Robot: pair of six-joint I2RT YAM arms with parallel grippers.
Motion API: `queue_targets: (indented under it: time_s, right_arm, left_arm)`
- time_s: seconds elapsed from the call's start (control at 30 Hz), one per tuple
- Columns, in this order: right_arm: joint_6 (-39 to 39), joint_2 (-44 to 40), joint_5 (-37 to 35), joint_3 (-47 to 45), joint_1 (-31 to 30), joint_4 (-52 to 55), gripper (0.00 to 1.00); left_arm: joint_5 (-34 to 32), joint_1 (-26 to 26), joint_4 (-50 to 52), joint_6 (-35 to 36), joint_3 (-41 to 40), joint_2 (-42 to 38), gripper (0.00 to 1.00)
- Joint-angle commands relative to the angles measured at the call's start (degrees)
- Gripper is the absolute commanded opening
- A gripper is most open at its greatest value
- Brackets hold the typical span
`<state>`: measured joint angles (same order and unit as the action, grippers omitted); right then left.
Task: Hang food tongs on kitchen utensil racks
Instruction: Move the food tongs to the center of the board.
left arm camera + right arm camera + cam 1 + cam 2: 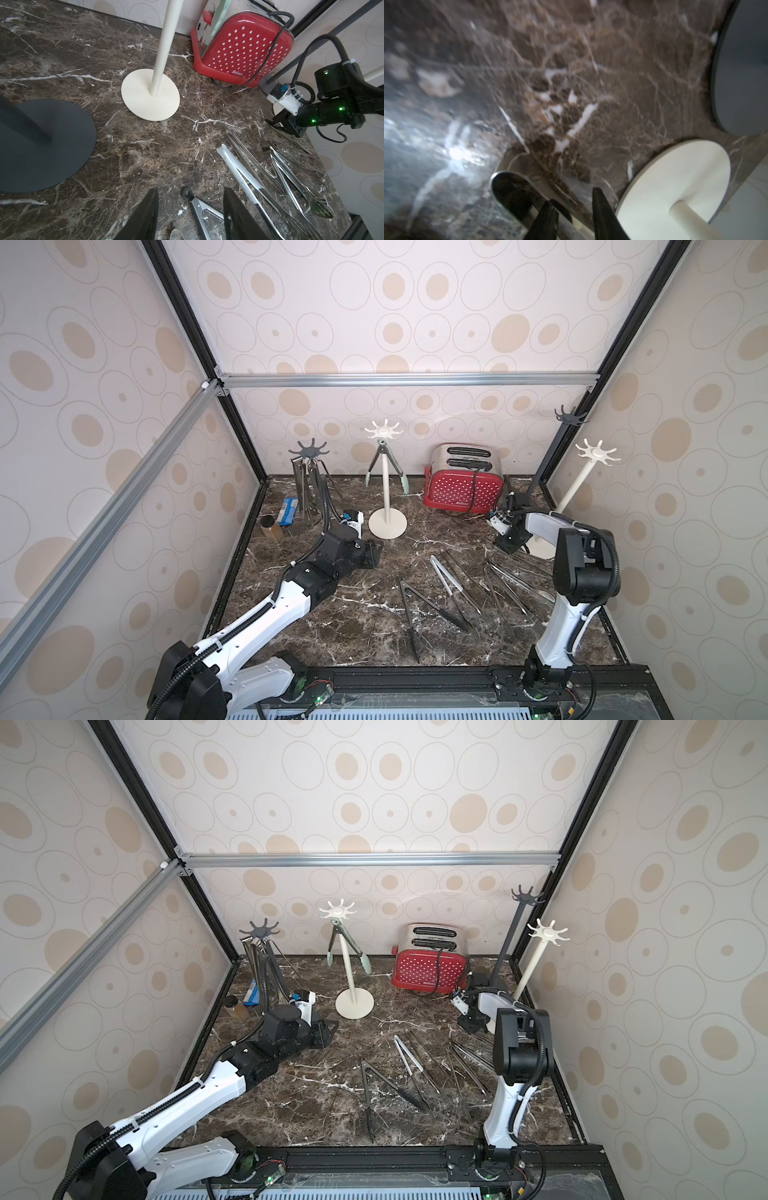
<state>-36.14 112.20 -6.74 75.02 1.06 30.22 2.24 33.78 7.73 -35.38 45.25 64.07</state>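
I am working on a dark brown, white-veined marble tabletop (332, 626), and I am placing everything by the red, white-dotted toaster (461, 485) standing at the back. My left pincer (191, 190) is hovering high over the marble, well to the toaster's left and nearer my bases. Its black fingers are standing spread and gripping nothing. In the gap the wrist view is showing the ringed hinge of the black-tipped V-shaped tongs (408, 618), which are lying flat in front of the toaster. My right pincer (572, 196) is reaching down just off the toaster's right front corner. Its two fingers are standing a little apart at the rounded end of a shiny steel tong (512, 187), and I cannot tell whether they are pinching it. Just left of the toaster a cream-white pole rack (385, 489), with a round flat base and star-shaped hook crown, is standing upright, and green-tipped steel tongs (373, 464) are hanging from it. Farther left of the toaster a dark grey pole rack (309, 452) is carrying several hanging steel tongs (305, 493). To the toaster's right, a second dark grey rack (567, 414) and a second cream-white rack (577, 481) are standing. In front of the toaster, white-handled tongs (442, 576) and a heap of plain steel tongs (507, 585) are lying loose on the marble.
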Motion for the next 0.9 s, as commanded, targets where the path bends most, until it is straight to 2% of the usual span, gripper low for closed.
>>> queue_targets:
  time_s: [0.0,0.23,0.87]
  right_arm:
    - [2.28,2.55,4.55,2.0,-1.06,1.04,0.3]
    - [-1.95,3.74,0.46,3.19,0.53,5.58,0.3]
    - [-4.48,2.59,1.91,-0.94,6.25,11.69,0.3]
  left_arm:
    - [-0.84,-0.43,-0.81,0.04,1.59,0.18,0.5]
    - [-1.1,-0.4,-0.82,0.22,1.21,-0.06,0.5]
    - [0.76,-0.41,-1.67,-0.56,3.06,3.25,0.49]
